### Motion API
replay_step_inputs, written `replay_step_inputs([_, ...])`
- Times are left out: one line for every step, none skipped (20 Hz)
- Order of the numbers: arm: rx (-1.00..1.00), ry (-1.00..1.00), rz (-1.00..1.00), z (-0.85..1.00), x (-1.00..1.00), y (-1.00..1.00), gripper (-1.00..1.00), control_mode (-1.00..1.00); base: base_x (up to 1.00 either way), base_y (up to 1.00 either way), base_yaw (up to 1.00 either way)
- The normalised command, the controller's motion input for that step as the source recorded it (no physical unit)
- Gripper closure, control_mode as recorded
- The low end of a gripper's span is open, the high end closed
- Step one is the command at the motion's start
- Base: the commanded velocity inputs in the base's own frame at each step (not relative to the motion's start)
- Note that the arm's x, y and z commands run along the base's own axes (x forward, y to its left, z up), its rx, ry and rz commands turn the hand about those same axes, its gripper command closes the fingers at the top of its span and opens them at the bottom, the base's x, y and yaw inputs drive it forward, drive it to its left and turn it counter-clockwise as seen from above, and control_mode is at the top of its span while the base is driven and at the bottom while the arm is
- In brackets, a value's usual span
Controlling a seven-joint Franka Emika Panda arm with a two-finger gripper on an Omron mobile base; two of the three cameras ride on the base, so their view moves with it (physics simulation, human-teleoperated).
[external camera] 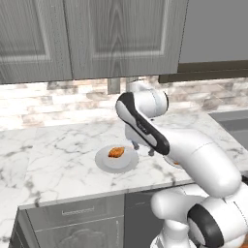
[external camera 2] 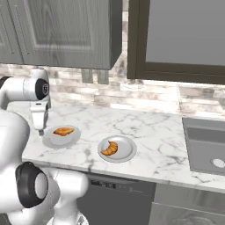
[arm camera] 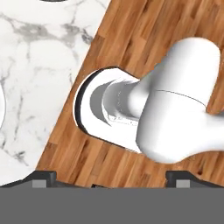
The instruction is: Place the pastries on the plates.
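2 golden ridged croissants [external camera 2: 63, 131] [external camera 2: 110, 148] – 1 each on 2 round grey-white plates [external camera 2: 52, 140] [external camera 2: 127, 151], near counter edge. Gripper [external camera 2: 41, 130] raised near left plate, empty; opening can't tell. Best: lift straight up – no nudging rim.

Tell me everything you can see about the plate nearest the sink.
The plate nearest the sink is round, flat and plain grey-white with a shallow raised rim, looking like ceramic. It lies level on the marble counter near the front edge. One golden-brown croissant lies on it, left of centre. Nothing else touches it; the other plate sits apart to its left.
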Motion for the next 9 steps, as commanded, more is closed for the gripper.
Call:
replay_step_inputs([0.0,0.04,-0.02,1.0,-1.0,-0.37,-1.0,-1.0,0.0,0.0,0.0])
replay_step_inputs([0.0,0.04,-0.02,1.0,-1.0,-0.35,-1.0,-1.0,0.0,0.0,0.0])
replay_step_inputs([0.0,0.01,-0.02,1.0,-1.0,-0.31,-1.0,-1.0,0.0,0.0,0.0])
replay_step_inputs([0.0,0.0,-0.02,1.0,-1.0,-0.31,-1.0,-1.0,0.0,0.0,0.0])
replay_step_inputs([0.0,0.0,-0.03,1.0,-1.0,-0.34,-1.0,-1.0,0.0,0.0,0.0])
replay_step_inputs([0.0,0.0,-0.03,1.0,-1.0,-0.27,-1.0,-1.0,0.0,0.0,0.0])
replay_step_inputs([0.0,0.0,-0.03,1.0,-1.0,-0.27,-1.0,-1.0,0.0,0.0,0.0])
replay_step_inputs([0.0,0.0,-0.03,1.0,-1.0,-0.21,-1.0,-1.0,0.0,0.0,0.0])
replay_step_inputs([0.0,0.0,-0.03,1.0,-0.98,-0.17,-1.0,-1.0,0.0,0.0,0.0])
